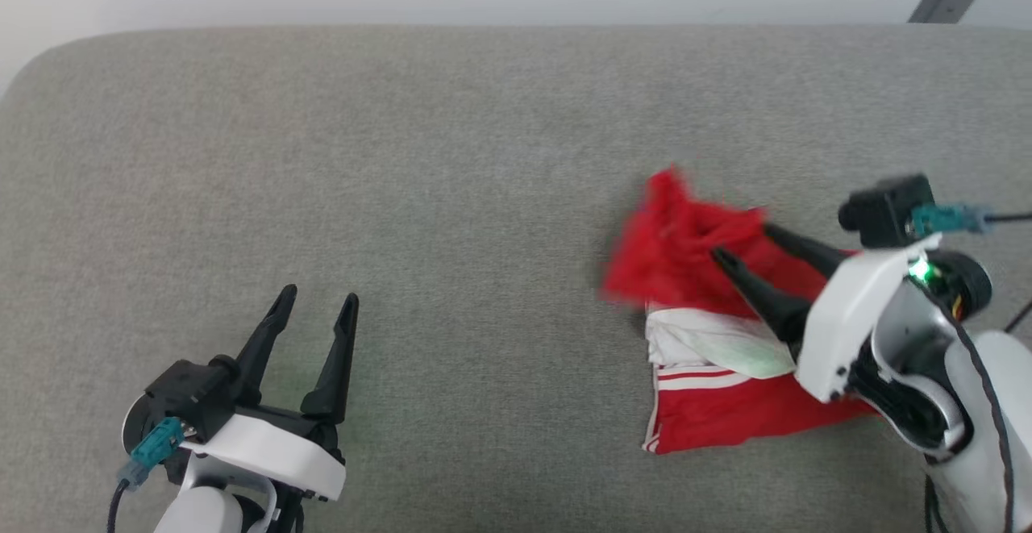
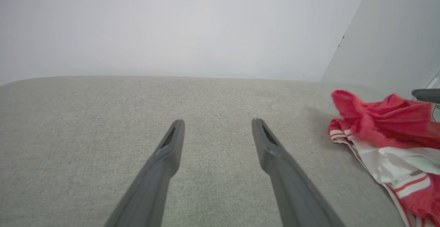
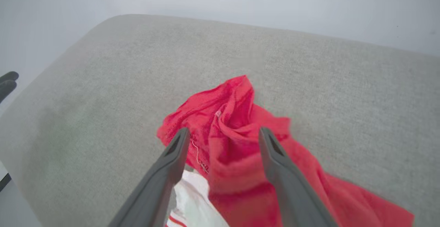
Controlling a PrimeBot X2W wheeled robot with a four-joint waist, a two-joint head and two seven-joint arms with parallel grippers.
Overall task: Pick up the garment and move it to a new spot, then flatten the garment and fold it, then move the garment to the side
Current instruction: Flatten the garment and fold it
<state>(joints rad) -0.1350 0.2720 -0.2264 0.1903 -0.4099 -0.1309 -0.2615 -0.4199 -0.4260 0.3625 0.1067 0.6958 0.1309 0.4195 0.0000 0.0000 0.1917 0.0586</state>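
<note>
On woven grey cushion (image 1: 484, 154) | crumpled red garment (image 1: 677, 255) | left fingers (image 1: 335, 360) wide | right fingers (image 1: 758, 288) wide, empty

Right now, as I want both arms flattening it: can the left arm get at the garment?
Probably, with a long sideways reach: the open left gripper has bare cushion between it and the garment; the right gripper hovers over its red top.

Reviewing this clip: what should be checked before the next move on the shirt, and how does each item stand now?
1. Right pincer open, shirt unclamped: ok.
2. Left pincer open, over bare cushion: ok.
3. Shirt lying flat: not ok, bunched with a raised fold.
4. Room on the cushion for spreading: ok, wide bare stretch to the robot's left.
5. Print side up: cannot tell.
</note>
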